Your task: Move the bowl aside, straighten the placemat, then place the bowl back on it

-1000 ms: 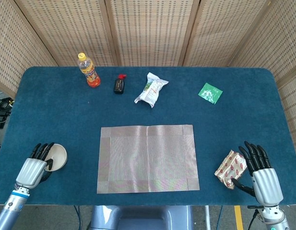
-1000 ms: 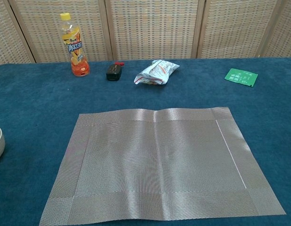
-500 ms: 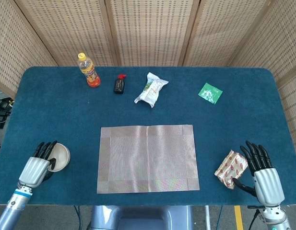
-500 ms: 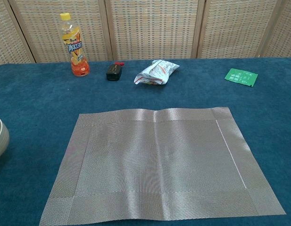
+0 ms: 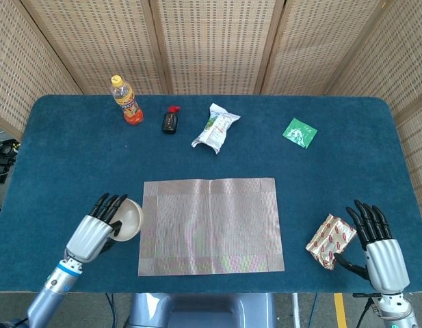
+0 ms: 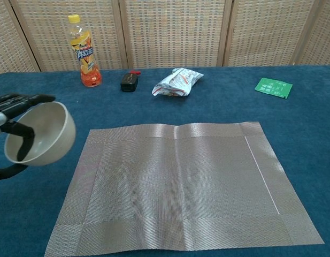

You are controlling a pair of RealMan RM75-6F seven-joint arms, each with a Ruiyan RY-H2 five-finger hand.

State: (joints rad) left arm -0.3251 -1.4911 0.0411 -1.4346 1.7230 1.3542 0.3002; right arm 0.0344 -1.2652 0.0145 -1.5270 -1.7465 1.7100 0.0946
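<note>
My left hand (image 5: 94,231) holds a cream bowl (image 5: 128,219) by its rim, lifted and tilted, just left of the placemat's left edge. In the chest view the bowl (image 6: 43,134) hangs above the cloth with its opening facing the camera, and the left hand (image 6: 9,115) shows at the frame's left edge with a finger inside the bowl. The grey woven placemat (image 5: 211,225) lies flat and square at the table's middle (image 6: 175,184). My right hand (image 5: 378,242) rests at the near right with fingers spread, holding nothing.
A red-patterned snack packet (image 5: 329,240) lies beside my right hand. Along the far side stand an orange drink bottle (image 5: 127,100), a small black item (image 5: 169,121), a white snack bag (image 5: 215,128) and a green packet (image 5: 299,132). The table (image 5: 60,157) is covered in blue cloth.
My left hand has carried the bowl up and to the right, from the near left corner to the placemat's left edge. The right hand has barely moved.
</note>
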